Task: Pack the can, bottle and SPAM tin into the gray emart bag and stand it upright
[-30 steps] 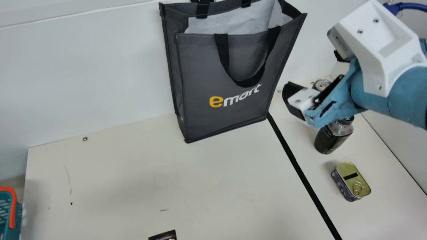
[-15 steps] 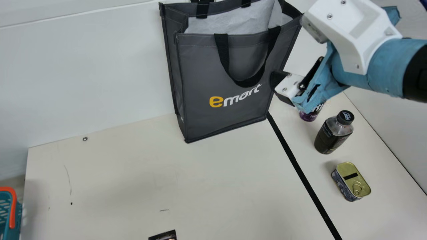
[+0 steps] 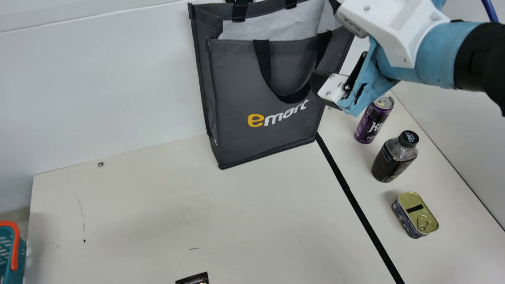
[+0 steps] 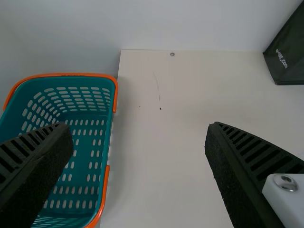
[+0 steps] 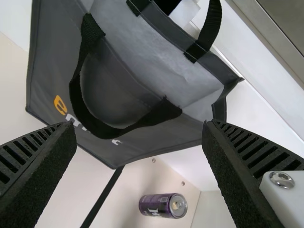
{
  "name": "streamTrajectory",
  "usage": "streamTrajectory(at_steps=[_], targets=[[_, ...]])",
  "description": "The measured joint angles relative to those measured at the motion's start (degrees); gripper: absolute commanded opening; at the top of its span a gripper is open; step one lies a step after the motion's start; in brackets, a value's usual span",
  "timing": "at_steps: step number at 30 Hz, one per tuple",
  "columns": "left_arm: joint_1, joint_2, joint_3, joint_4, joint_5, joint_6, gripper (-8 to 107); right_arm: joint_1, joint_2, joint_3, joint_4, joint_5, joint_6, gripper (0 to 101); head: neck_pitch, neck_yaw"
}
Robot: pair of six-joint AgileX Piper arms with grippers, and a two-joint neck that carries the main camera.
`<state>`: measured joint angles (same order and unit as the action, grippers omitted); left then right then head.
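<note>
The gray emart bag [image 3: 272,75] stands upright against the back wall, its mouth open and pale lining showing. My right gripper [image 3: 321,88] is in front of the bag's right side; in the right wrist view the same gripper [image 5: 140,156] stands open, nothing between its fingers, facing the bag [image 5: 114,80]. Right of the black line stand the purple can [image 3: 373,120] and the dark bottle [image 3: 394,157], with the SPAM tin [image 3: 416,215] nearer the front. My left gripper [image 4: 137,156], in its wrist view, is open and empty over the table's left part.
A teal basket with orange handles [image 4: 76,142] stands beside the table's left edge. A dark printed object [image 3: 193,278] lies at the main view's bottom edge. Walls rise behind the table [image 3: 236,213] and along its right.
My right arm has moved left and up in the main view, from over the can and bottle to in front of the bag's right side, uncovering both. The bag and items have stayed put.
</note>
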<state>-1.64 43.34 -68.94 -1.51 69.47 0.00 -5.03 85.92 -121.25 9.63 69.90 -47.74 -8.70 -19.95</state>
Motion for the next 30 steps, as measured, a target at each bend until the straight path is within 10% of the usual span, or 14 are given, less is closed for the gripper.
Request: streamTrajectory(at_steps=[30], targets=[[0.0, 0.0, 0.0, 0.0, 0.0, 0.0, 90, 0.0, 14.0, -7.9, 9.0, 0.0, -18.6, 95, 0.0, 0.0]])
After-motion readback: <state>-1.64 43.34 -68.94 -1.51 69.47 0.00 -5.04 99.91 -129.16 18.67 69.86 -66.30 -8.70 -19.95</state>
